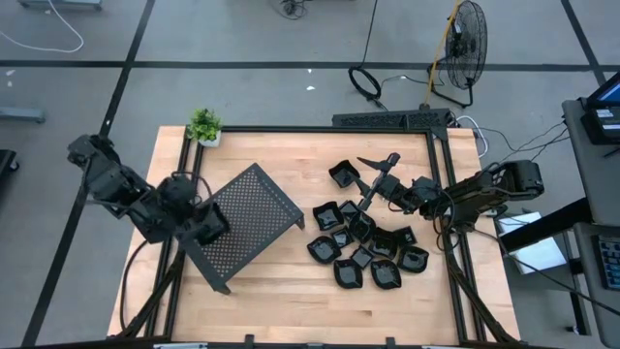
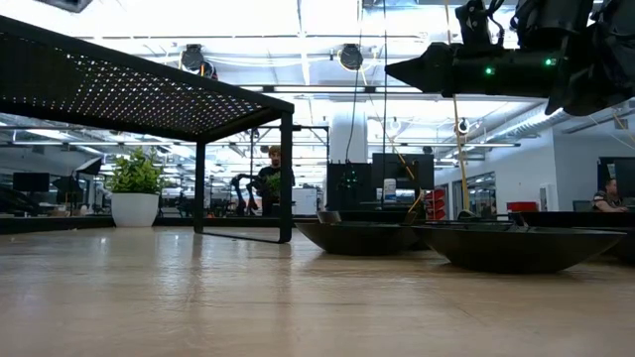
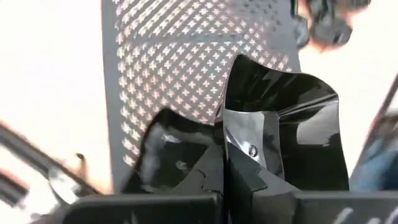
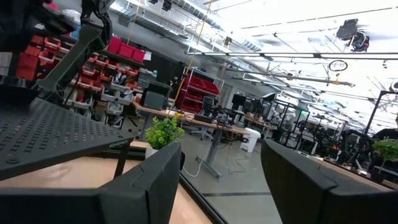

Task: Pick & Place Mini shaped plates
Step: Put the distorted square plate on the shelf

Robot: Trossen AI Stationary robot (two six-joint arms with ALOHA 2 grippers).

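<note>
While the left hand (image 3: 224, 155) clamps a black mini plate (image 3: 298, 130) over the perforated tray (image 1: 247, 218), the right hand (image 1: 373, 165) hovers with fingers apart above the plate cluster (image 1: 368, 254) on the desk (image 1: 281, 291). A plate visible on the tray top; about a dozen left, so judged early. No readable labels or writing.
</note>
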